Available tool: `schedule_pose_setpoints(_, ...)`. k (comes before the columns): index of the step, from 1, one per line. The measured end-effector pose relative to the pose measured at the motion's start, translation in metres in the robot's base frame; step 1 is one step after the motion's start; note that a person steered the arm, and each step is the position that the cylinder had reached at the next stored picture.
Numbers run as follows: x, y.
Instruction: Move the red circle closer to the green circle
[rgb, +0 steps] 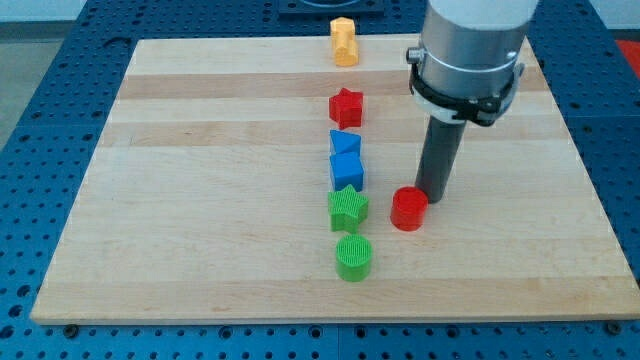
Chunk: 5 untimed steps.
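Note:
The red circle (408, 209) is a short red cylinder on the wooden board, right of centre. The green circle (354, 257) is a green cylinder below and to the left of it, with a gap of about one block width between them. My tip (435, 196) is at the lower end of the dark rod, just to the upper right of the red circle, touching or almost touching it.
A column of blocks runs up from the green circle: a green star (348, 208), a blue cube (347, 170), a blue triangle (344, 142), a red star (346, 106). A yellow block (344, 41) stands at the board's top edge (250, 42).

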<state>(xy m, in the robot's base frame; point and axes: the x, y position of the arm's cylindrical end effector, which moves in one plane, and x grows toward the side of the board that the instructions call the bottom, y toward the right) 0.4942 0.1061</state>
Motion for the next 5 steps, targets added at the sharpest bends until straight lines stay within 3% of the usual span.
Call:
schedule_pose_setpoints(3, 0.055, -0.026)
schedule_pose_setpoints(5, 0.066, -0.024)
